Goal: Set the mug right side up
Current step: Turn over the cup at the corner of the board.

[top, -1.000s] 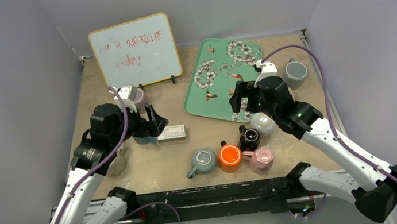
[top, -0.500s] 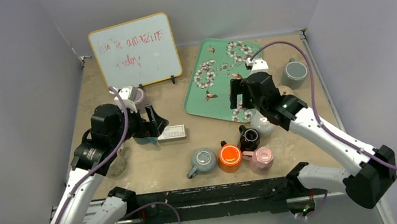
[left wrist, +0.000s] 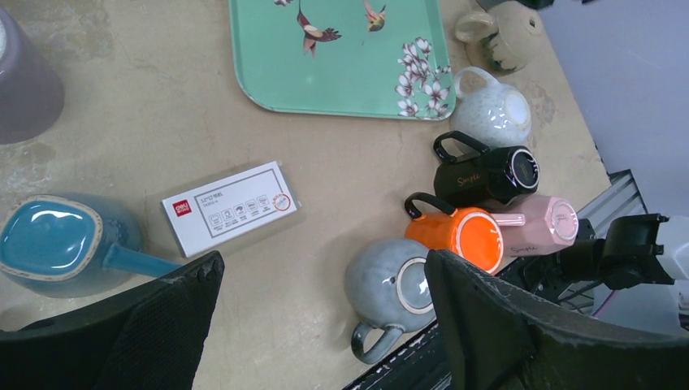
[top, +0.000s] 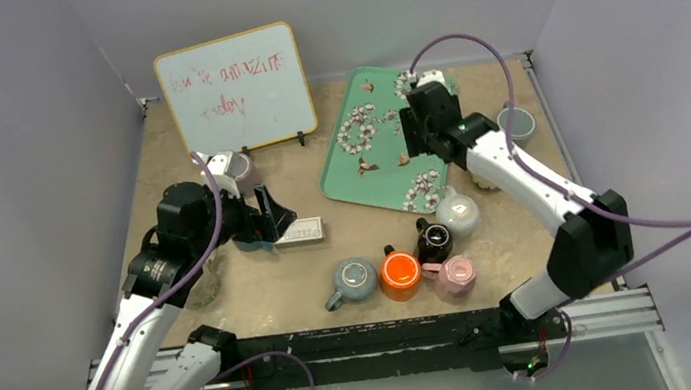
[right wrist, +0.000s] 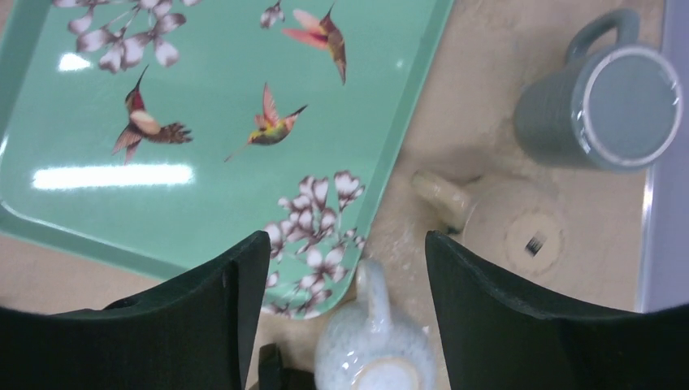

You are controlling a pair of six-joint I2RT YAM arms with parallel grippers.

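Several mugs stand base up near the table's front edge: a grey-blue mug (top: 355, 277) (left wrist: 394, 284), an orange mug (top: 399, 272) (left wrist: 455, 231), a black mug (top: 433, 238) (left wrist: 487, 171), a pink mug (top: 455, 275) (left wrist: 540, 227) and a white speckled mug (top: 458, 212) (right wrist: 374, 349). A beige mug (right wrist: 520, 223) and a dark grey mug (top: 516, 122) (right wrist: 617, 106) stand base up at the right. My right gripper (top: 417, 135) (right wrist: 343, 244) is open and empty above the tray's right part. My left gripper (top: 273, 215) (left wrist: 322, 268) is open and empty over bare table, left of the grey-blue mug.
A green flowered tray (top: 385, 144) (right wrist: 203, 122) lies at the back centre. A whiteboard (top: 234, 89) leans at the back left. A white box (top: 298, 230) (left wrist: 227, 207), a blue cup (left wrist: 49, 244) and a purple cup (top: 235, 169) sit under the left arm.
My right arm has swung back from over the white speckled mug to above the tray, still empty. The left arm and the mugs have not moved.
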